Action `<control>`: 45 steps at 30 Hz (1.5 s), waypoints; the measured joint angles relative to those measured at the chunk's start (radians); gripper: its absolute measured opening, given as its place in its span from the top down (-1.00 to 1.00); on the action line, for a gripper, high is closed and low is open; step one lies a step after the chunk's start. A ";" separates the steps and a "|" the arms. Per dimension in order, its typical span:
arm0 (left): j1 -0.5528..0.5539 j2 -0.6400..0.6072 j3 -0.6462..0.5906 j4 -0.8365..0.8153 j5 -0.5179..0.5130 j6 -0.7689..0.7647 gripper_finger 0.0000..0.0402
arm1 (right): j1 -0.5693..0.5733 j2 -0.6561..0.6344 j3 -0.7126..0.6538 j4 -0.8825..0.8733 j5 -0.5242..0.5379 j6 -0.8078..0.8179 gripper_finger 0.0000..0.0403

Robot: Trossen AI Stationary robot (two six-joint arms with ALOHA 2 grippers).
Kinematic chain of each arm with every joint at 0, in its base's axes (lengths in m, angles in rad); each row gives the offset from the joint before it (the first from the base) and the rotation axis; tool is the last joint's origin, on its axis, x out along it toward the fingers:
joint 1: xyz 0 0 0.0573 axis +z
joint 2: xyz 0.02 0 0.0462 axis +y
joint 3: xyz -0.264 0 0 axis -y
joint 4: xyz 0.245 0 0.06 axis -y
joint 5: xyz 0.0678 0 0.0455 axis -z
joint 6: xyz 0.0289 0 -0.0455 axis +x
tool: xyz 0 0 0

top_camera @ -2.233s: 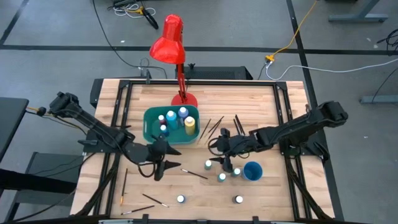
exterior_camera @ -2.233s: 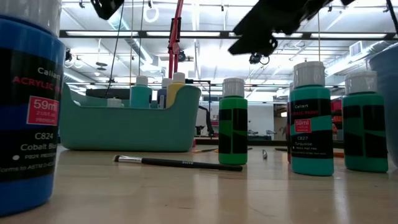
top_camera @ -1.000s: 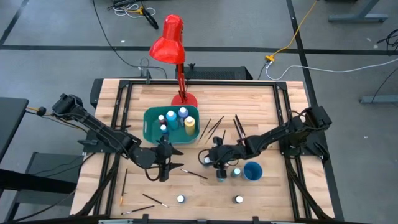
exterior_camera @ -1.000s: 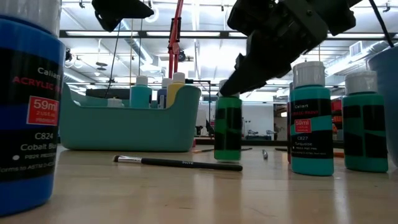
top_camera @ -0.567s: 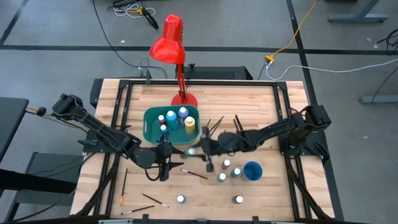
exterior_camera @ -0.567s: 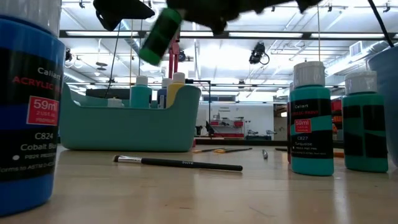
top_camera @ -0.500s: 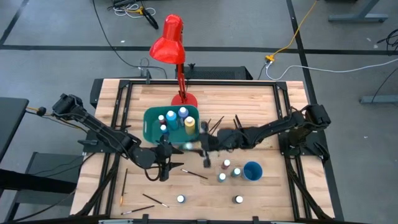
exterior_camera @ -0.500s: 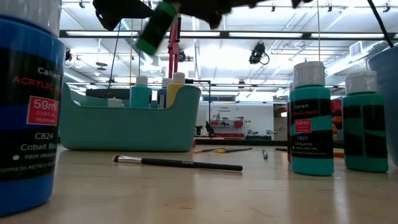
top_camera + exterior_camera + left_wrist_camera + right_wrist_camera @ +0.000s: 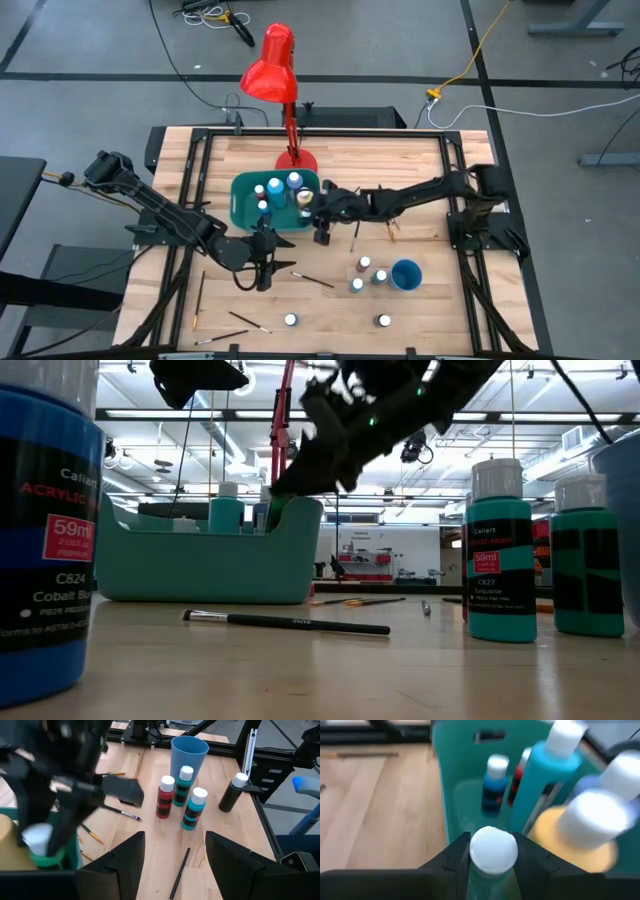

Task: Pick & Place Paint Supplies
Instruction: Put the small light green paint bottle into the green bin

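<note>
My right gripper [image 9: 318, 215] is shut on a green paint bottle with a white cap [image 9: 492, 849], held over the near right corner of the teal bin [image 9: 238, 200]. In the low view the bottle's green body [image 9: 275, 512] shows just at the bin's rim. The bin holds several upright bottles, among them a yellow one [image 9: 305, 200] and a blue one [image 9: 495, 785]. My left gripper [image 9: 264, 270] hovers open near the bin's front, above a brush [image 9: 180, 870]; nothing is between its fingers. Three more bottles [image 9: 363, 263] stand on the table. My right gripper pinches the green bottle's top end between its two fingers [image 9: 452, 857], at the white cap and the shoulder [image 9: 492, 872] just below it. The fingers slant down from the table's right side. The bottle is lifted clear of the table, tilted, over the bin.
A blue cup [image 9: 406, 273] stands right of the three bottles. Two bottles [image 9: 290, 320] [image 9: 384, 320] stand near the front edge. Brushes lie at the middle [image 9: 313, 280], right of the bin [image 9: 345, 205] and front left [image 9: 200, 295]. A red lamp [image 9: 275, 70] rises behind the bin.
My right gripper has lifted the green bottle off the table beside the other bottles and carried it up, then toward the table's left and far side, to the bin. The bottle tipped over on the way and now hangs at the bin's rim.
</note>
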State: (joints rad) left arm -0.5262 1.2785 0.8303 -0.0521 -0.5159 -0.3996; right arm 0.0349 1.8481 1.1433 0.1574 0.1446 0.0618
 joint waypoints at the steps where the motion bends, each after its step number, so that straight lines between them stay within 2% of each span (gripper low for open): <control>1: 0.000 0.000 0.000 0.000 0.000 0.000 -0.06 | 0.000 0.009 0.000 0.000 0.002 0.009 0.38; 9: 0.000 0.000 0.000 -0.001 0.000 0.000 -0.06 | -0.003 0.013 0.002 -0.015 0.065 0.013 0.36; 19: 0.000 0.000 0.000 -0.001 0.000 0.000 -0.06 | -0.044 0.013 0.008 -0.041 -0.014 0.079 0.35; 22: 0.000 0.000 0.000 -0.002 0.000 0.000 -0.06 | -0.042 0.011 0.042 -0.107 -0.017 0.079 0.36; 28: 0.000 0.000 0.000 -0.002 0.000 0.000 -0.06 | -0.042 0.010 0.154 -0.351 -0.002 0.124 0.34; 32: 0.000 0.000 0.000 -0.002 0.000 0.000 -0.06 | -0.042 0.011 0.155 -0.358 0.035 0.125 0.35; 45: 0.000 0.000 0.000 -0.002 0.000 0.000 -0.06 | -0.054 0.019 0.147 -0.315 0.048 0.228 0.35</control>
State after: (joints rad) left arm -0.5262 1.2785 0.8303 -0.0540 -0.5156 -0.3992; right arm -0.0188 1.8672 1.2905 -0.1577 0.1929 0.2902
